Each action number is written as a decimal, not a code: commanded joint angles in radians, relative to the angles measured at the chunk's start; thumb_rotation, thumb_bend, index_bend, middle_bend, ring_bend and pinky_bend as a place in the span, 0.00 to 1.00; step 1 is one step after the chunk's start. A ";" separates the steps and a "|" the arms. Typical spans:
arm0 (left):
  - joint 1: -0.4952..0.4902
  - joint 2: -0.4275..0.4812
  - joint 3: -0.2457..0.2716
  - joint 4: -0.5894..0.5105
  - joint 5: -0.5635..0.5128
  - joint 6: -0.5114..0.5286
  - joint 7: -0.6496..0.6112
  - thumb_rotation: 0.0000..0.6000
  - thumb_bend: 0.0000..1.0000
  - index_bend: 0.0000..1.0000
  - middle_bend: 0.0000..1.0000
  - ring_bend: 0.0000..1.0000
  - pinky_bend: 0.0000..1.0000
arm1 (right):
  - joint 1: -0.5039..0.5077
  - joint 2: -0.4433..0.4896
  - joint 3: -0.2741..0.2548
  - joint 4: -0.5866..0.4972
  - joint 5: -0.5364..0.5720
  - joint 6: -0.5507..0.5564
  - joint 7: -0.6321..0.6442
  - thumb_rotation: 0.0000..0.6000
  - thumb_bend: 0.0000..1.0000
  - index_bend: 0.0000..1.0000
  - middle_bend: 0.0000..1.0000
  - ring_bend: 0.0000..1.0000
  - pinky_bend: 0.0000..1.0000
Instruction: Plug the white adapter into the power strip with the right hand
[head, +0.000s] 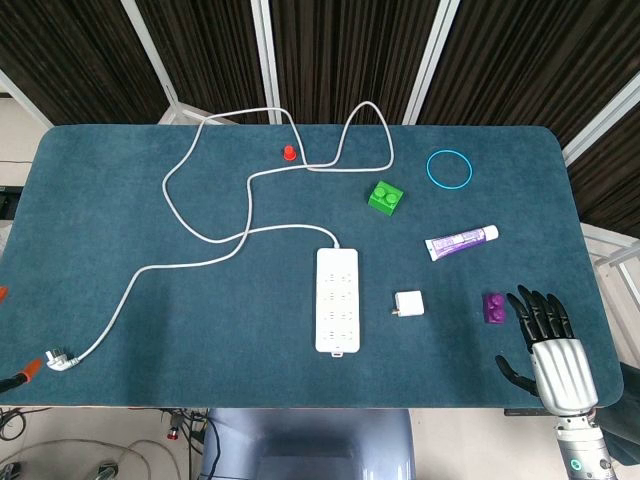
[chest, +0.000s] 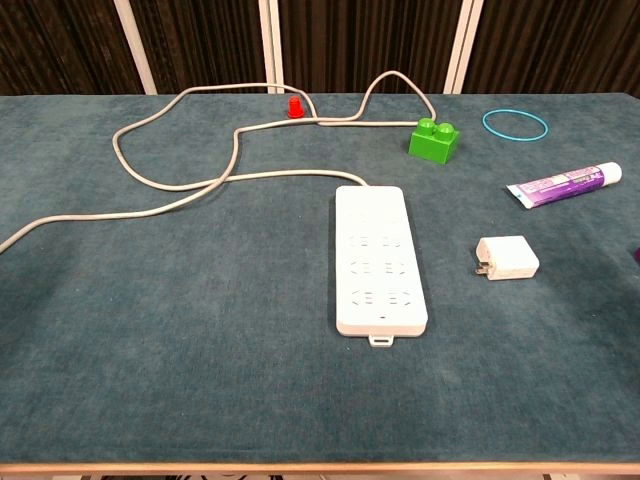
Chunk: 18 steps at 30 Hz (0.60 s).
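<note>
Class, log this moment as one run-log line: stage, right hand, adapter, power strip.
stage: not started | right hand: open, holding nothing | small white square adapter: lying on table, unplugged | long white power strip: sockets empty

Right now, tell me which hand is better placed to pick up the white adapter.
The right hand. It is held open over the table's right side, with the white adapter nearby, between it and the power strip. The left hand is only just in view.

Teal felt-topped table (head: 120, 400) with rounded corners, and behind it there's a wall of dark ribbed panels (head: 330, 50) split by slanted white frame bars (head: 262, 55). Pale floor left of it.
</note>
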 joint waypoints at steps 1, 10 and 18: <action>0.001 0.000 0.000 0.000 0.000 0.002 0.001 1.00 0.12 0.08 0.00 0.00 0.00 | -0.001 0.000 0.000 -0.002 -0.001 0.001 -0.001 1.00 0.32 0.02 0.01 0.01 0.02; 0.006 0.000 0.000 -0.005 -0.001 0.011 0.013 1.00 0.12 0.08 0.00 0.00 0.00 | 0.003 -0.003 -0.008 -0.004 0.000 -0.014 0.000 1.00 0.31 0.02 0.01 0.01 0.02; 0.019 -0.003 -0.008 -0.003 0.004 0.046 0.006 1.00 0.12 0.08 0.00 0.00 0.00 | 0.004 -0.007 -0.009 -0.004 0.010 -0.025 -0.002 1.00 0.32 0.07 0.01 0.01 0.02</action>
